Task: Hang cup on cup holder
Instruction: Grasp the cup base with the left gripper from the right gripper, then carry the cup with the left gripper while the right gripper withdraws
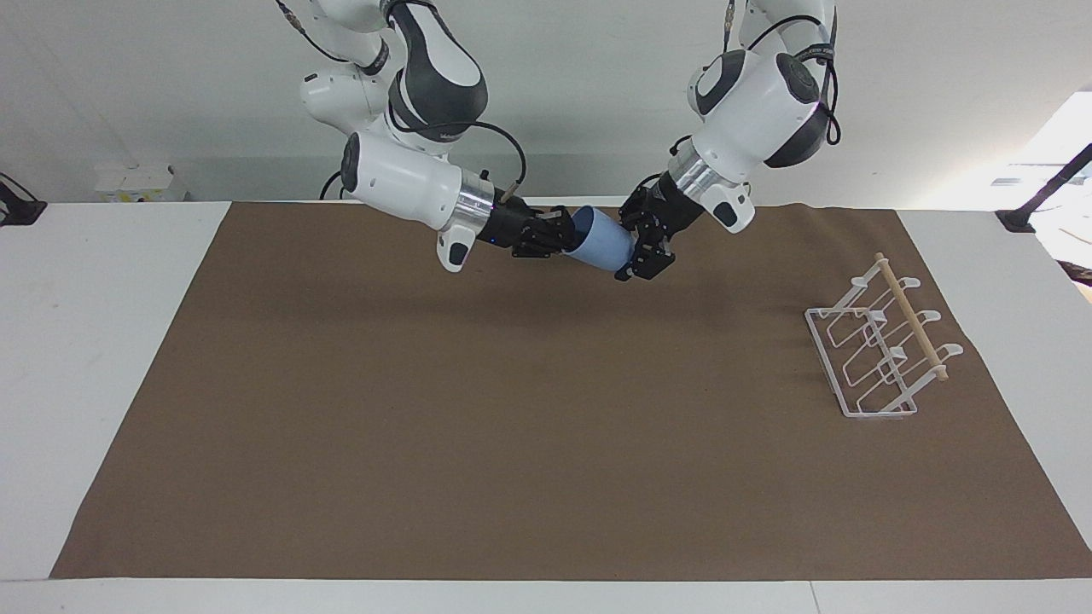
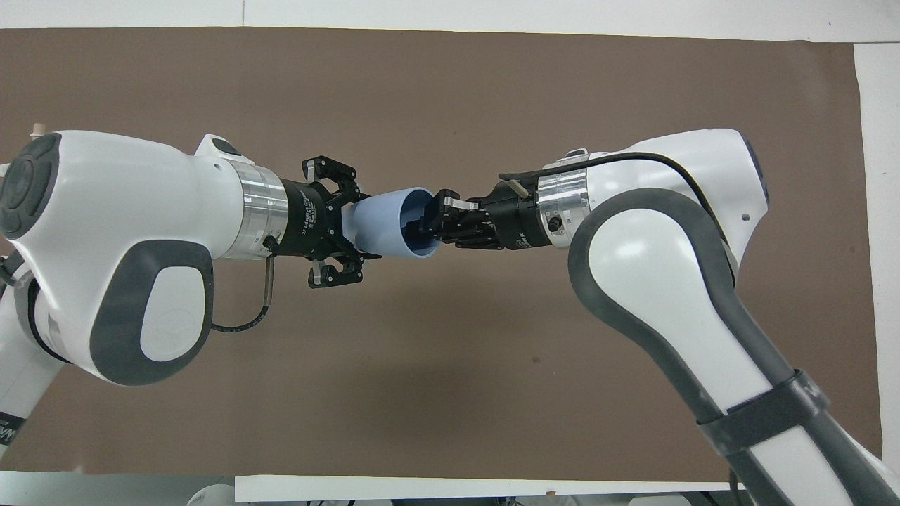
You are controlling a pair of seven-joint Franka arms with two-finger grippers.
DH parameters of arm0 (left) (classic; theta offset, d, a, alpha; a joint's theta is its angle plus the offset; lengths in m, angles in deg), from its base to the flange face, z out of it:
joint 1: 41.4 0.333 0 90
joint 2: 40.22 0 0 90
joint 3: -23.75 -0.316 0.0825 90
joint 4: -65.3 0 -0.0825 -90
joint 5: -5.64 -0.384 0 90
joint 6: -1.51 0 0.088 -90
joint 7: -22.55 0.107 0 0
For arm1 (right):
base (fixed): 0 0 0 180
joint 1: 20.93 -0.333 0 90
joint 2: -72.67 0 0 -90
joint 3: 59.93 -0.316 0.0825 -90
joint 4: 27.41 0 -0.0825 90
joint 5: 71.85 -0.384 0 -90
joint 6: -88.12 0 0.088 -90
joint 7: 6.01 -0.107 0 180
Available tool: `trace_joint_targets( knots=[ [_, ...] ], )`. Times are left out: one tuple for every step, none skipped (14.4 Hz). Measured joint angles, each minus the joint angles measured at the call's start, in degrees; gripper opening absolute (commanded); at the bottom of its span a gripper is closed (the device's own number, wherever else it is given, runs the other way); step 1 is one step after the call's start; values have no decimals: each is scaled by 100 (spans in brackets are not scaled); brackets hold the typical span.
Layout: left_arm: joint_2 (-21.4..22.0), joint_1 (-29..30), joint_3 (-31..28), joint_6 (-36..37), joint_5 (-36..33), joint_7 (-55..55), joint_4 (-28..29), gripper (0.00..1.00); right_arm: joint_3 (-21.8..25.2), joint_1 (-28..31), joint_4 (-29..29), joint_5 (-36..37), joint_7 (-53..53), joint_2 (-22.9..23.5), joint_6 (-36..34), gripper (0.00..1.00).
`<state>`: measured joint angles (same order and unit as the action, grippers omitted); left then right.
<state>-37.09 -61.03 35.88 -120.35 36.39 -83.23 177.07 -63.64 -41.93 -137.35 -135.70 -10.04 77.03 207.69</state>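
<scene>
Both hands are meeting on the cup (image 1: 602, 241): my right hand (image 2: 426, 223) is gripping its rim, my left hand (image 2: 337, 241) is gripping its base, fingers closed on it.

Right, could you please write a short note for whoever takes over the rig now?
Right gripper: shut on the cup's rim, holding it on its side above the mat.
Left gripper: closed on the cup's base.
Holder: on the mat toward the left arm's end, no cup on it.
Done: cup lifted, presented for handover.
Left: left gripper keeps its hold, right releases, cup goes on the holder.
</scene>
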Motion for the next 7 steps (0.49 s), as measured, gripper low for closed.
trace_joint_targets(
  knots=[
    [0, -9, 0, 0, 0, 2, 0, 0, 0, -12, 0, 0, -8, 0, 4, 99],
    [-1, -11, 0, 0, 0, 2, -1, 0, 0, -20, 0, 0, -14, 0, 5, 99],
    [-2, -12, -2, 0, 1, 2, -5, 0, 0, -24, 0, 0, -18, 0, 6, 99],
    [-5, -11, -4, 0, 1, 8, -13, 0, 1, -24, 0, 0, -18, 0, 6, 99],
    [-6, -12, -6, 0, 0, 14, -28, 0, 5, -20, 0, 1, -19, 0, 5, 99],
    [-6, -12, -14, 15, -21, 22, -44, 0, 13, -2, 0, 20, -19, 0, -16, 99],
    [-7, -11, -28, 51, -124, 39, -47, 0, 28, 44, -1, 108, -19, -1, -76, 99]
  ],
)
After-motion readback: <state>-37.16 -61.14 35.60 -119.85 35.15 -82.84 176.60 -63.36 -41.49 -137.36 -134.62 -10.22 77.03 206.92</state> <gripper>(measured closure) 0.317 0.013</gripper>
